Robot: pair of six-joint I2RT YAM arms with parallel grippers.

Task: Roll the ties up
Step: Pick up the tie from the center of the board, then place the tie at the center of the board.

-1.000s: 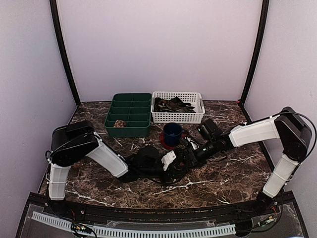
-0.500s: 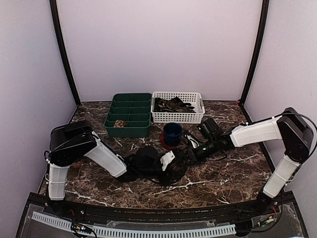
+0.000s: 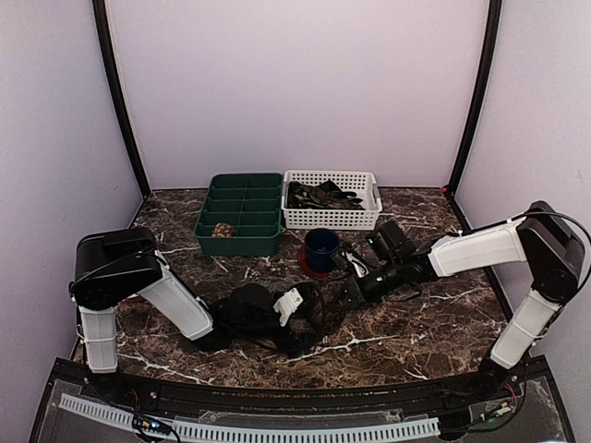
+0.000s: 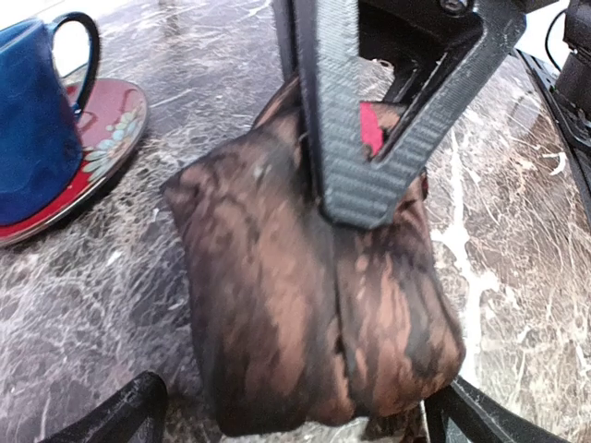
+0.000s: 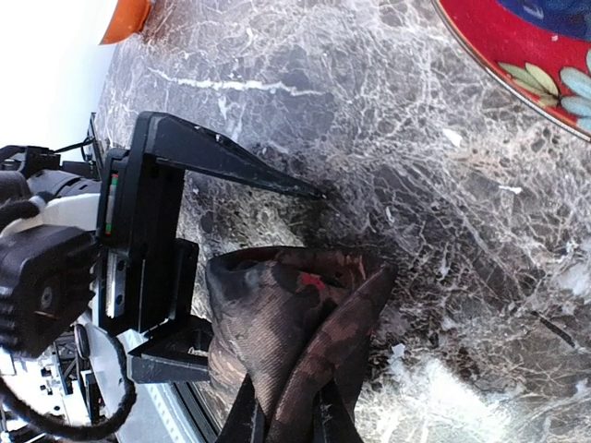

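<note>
Brown marble tabletop, lilac walls. My left gripper gapes wide astride the tie; my right gripper, from three o'clock, pinches its fold.

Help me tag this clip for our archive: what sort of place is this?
Likely a robot test booth: plain walls enclose a marble-look table with left arm and right arm mounted at its edge.
</note>
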